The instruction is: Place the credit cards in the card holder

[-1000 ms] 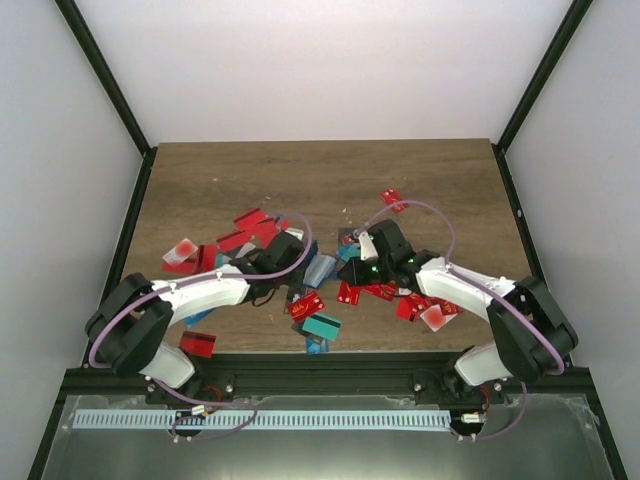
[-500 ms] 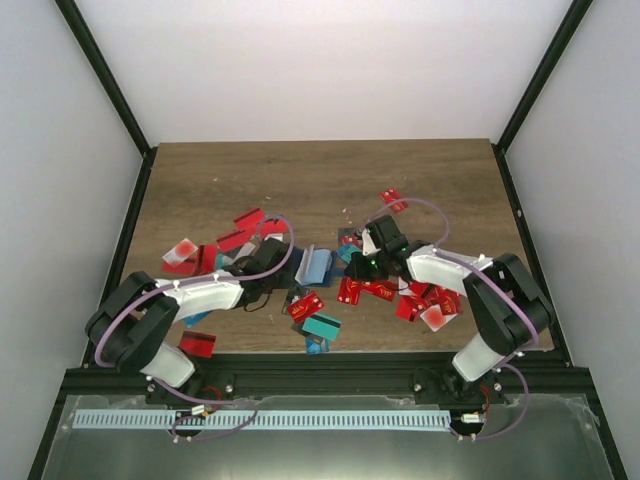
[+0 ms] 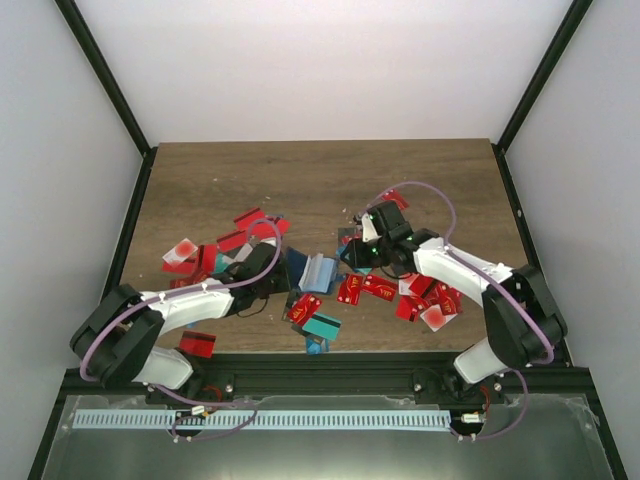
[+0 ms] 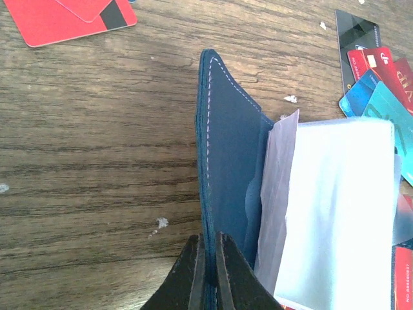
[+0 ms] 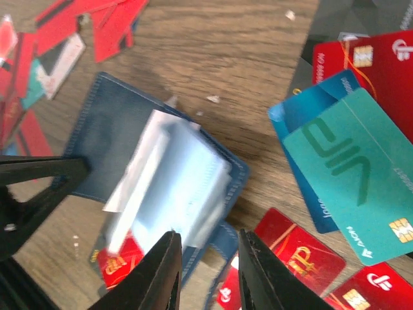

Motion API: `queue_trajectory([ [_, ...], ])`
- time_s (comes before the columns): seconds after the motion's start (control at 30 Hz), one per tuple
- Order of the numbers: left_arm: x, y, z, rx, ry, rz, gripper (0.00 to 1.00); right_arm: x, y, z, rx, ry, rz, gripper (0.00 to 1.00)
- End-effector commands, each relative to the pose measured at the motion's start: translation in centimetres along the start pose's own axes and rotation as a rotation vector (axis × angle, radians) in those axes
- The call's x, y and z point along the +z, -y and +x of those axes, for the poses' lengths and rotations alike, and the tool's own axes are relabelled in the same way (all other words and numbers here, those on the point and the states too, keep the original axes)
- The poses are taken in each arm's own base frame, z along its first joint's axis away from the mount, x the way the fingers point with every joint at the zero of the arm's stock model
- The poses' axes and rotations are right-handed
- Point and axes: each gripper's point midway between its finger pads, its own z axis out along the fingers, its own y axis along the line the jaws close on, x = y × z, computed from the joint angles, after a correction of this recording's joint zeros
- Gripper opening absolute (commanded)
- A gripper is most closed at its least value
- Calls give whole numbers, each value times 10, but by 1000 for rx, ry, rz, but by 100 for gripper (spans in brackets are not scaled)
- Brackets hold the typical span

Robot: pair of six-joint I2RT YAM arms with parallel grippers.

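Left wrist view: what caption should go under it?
Left gripper pinches the open card holder by its blue cover.

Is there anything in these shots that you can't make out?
Right wrist view: the clear sleeves of the card holder are blurred, so whether a card sits inside cannot be told.
Left wrist view: the holder's near end is cut off by the bottom edge and partly hidden by the left jaws pinching it.
Top view: print on the credit cards is too small to read; the right arm covers some.
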Motion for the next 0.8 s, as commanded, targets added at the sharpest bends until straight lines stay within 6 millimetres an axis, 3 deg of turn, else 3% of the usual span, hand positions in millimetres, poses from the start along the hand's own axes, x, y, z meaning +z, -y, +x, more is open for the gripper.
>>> queue_trajectory([
  [0.0,-1,1,8,-25,-21,25,4,-21,-31,-10,-23,22,-98,27],
  [0.13,1,1,10,-29,-24,27,4,-14,-51,-1,-42,0,-137,26],
  [0.53,4,-4,16,-23,-43,15,4,28,-57,17,-22,-72,-170,11],
  [0.77,8,-7,22,-27,-59,11,4,42,-50,26,-12,-97,-173,9],
])
